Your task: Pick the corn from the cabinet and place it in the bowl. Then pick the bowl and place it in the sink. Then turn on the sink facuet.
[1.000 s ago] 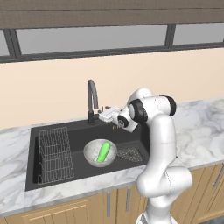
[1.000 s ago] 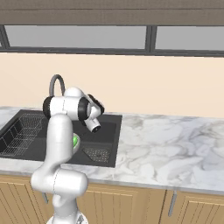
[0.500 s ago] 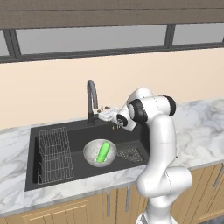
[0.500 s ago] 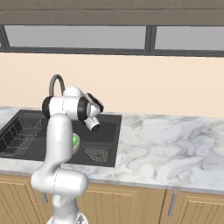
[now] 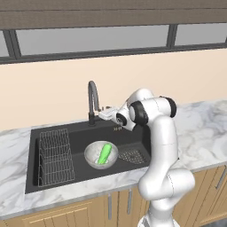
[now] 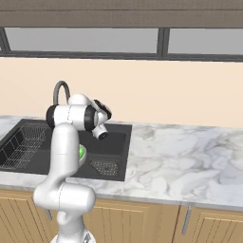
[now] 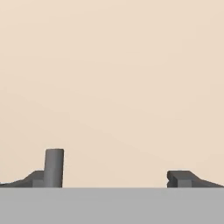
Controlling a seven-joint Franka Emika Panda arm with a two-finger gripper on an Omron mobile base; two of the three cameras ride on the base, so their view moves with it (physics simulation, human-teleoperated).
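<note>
1. The corn (image 5: 104, 153) lies in the bowl (image 5: 92, 158), set in the sink (image 5: 80, 137).
2. Over the last second the tool (image 5: 106, 113), fingers spread and empty, has edged closer to the sink facuet (image 5: 93, 102).
3. Only turning on the water is judged left.

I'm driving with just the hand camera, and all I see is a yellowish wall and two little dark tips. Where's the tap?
Observer: The sink faucet stands at the back edge of the sink. In the left base view it is just left of the white arm.
Kid: Did the bowl get into the sink?
Observer: Yes, the bowl sits in the basin, next to the wire rack.
Kid: And the corn?
Observer: The corn lies inside the bowl.
</note>
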